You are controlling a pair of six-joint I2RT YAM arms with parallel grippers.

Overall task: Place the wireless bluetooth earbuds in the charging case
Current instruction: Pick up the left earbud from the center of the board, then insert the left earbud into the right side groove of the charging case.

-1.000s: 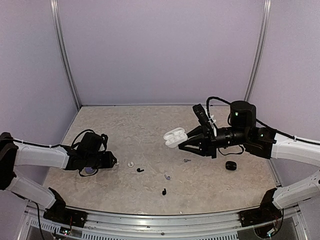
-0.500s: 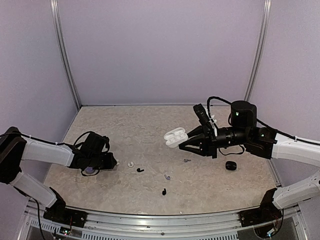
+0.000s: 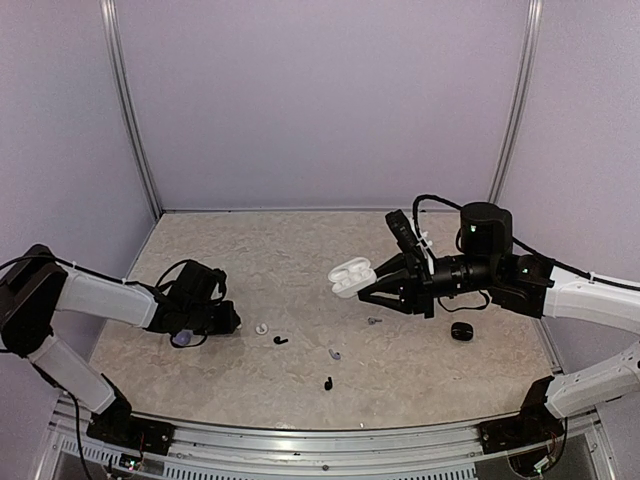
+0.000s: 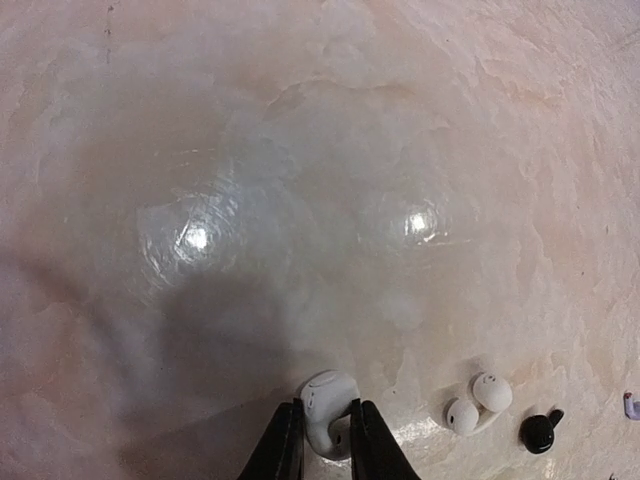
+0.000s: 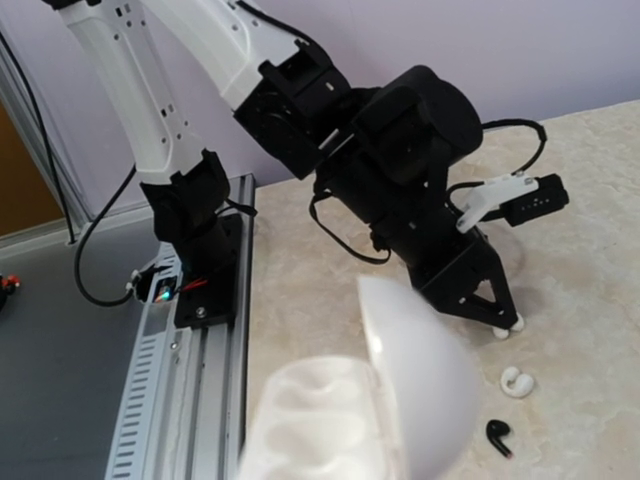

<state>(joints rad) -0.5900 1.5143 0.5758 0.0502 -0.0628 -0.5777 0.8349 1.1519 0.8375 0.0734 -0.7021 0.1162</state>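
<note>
A beige, marble-patterned tabletop [image 3: 300, 250] fills the floor of a booth closed in by plain pale lavender walls [image 3: 320, 100]. Slim silver metal posts [image 3: 128, 100] stand at the two back corners. A ribbed aluminium rail [image 3: 320, 437] runs along the near edge. Two bright lamp reflections [image 4: 195, 237] glare on the glossy surface.

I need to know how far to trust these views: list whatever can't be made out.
- Top view: the left hand covers the white earbud it grips; a purple object sits half under that arm.
- Left wrist: a lavender earbud is cut by the right edge.
- Right wrist: the white case is blurred, cut by the bottom edge, and hides the right hand.
</note>
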